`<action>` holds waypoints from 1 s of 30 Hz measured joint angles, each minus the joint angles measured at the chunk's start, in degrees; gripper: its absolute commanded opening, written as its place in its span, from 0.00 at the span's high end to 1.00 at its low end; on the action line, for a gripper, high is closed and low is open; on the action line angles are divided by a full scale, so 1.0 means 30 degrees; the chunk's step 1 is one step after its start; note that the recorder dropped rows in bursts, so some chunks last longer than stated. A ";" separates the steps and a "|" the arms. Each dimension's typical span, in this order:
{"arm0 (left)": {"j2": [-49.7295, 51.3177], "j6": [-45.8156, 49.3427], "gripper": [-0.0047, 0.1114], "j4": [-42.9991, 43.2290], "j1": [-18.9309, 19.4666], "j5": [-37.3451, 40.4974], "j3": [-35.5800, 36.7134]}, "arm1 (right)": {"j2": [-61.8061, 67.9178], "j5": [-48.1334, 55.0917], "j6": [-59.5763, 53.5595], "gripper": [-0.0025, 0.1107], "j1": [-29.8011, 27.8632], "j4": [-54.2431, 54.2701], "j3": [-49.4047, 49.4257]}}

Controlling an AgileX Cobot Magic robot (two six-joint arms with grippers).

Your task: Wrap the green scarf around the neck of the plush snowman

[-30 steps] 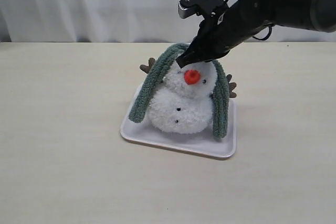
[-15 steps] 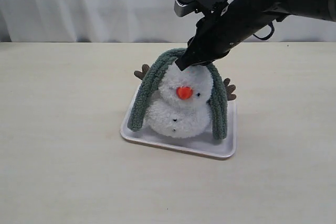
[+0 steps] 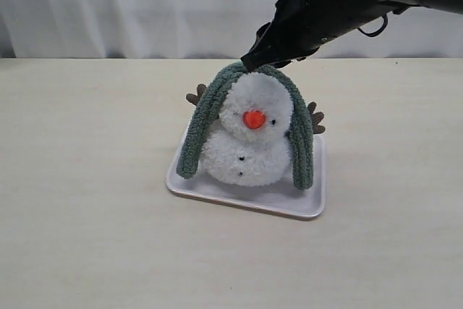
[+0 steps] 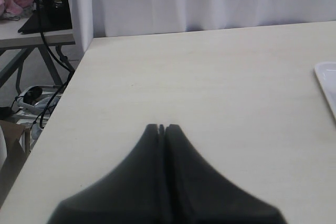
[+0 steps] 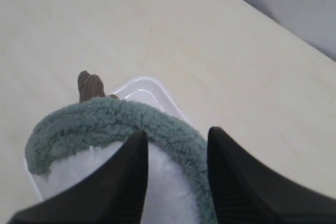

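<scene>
Right gripper (image 5: pixel 177 136) has lifted, fingers apart, seemingly astride fuzzy sage-green scarf (image 3: pixel 195 132) arched over plush snowman (image 3: pixel 242 157)

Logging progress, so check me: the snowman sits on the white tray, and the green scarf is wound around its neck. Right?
Not quite. The green scarf is not around the neck: it lies draped over the top of the plush snowman, one end hanging down each side, as the exterior view shows. The snowman does sit on the white tray.
</scene>
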 measured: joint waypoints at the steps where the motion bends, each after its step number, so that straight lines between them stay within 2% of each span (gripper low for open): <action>1: 0.0000 0.0000 0.96 0.0000 0.0000 0.0000 0.0000 | 0.0000 -0.0206 0.0029 0.66 0.0000 -0.0155 0.0000; 12: 0.0000 0.0000 0.96 0.0000 0.0000 0.0000 0.0000 | 0.1324 -0.0147 0.0444 0.66 0.0000 -0.1146 0.0000; 19: 0.0000 0.0000 0.96 0.0000 0.0000 0.0000 0.0000 | 0.1706 -0.1609 0.0497 0.66 0.0000 -0.1146 0.0000; 21: 0.0000 0.0000 0.96 0.0000 0.0000 0.0000 0.0000 | 0.1752 -0.1903 0.0574 0.71 0.0000 -0.1146 0.0000; 26: 0.0000 0.0000 0.96 0.0000 0.0000 0.0000 0.0000 | 0.2059 -0.1921 0.0466 0.95 0.0000 -0.1146 0.0000; 30: 0.0000 0.0000 0.96 0.0000 0.0000 0.0000 0.0000 | 0.2228 -0.1742 -0.0422 0.94 0.0000 -0.1146 0.0000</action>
